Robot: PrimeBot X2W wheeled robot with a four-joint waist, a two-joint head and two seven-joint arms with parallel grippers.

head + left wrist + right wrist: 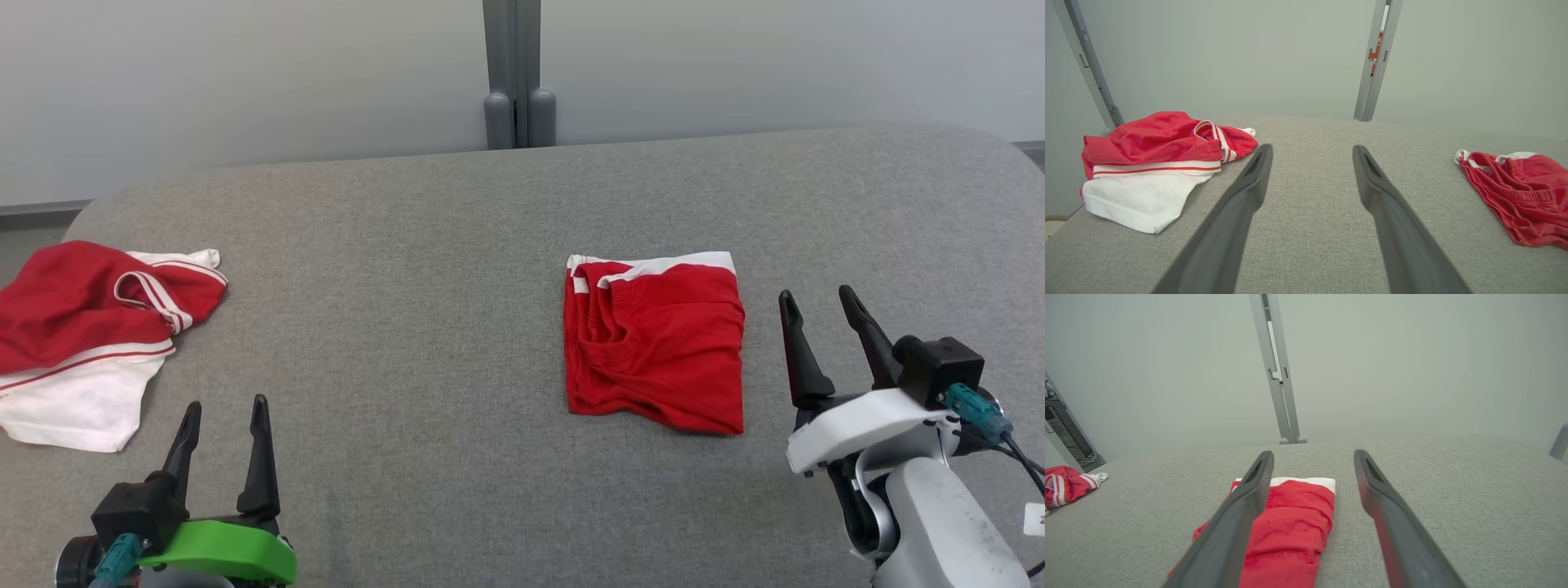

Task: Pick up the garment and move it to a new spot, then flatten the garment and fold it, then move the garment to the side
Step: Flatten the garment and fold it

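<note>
A red garment with a white band point(655, 343) lies folded into a rough square on the grey table, right of centre. It also appears at the right edge of the left wrist view point(1519, 192) and beneath the fingers in the right wrist view point(1290, 526). My right gripper point(820, 300) hovers open just right of the garment, apart from it and holding nothing. At the lower left my left gripper point(226, 412) stands open and empty, far from the folded garment.
A crumpled red and white garment point(86, 327) lies at the table's left edge, also in the left wrist view point(1155, 163). A grey post point(513, 73) stands behind the padded grey table point(408, 286). Bare cloth stretches between the two garments.
</note>
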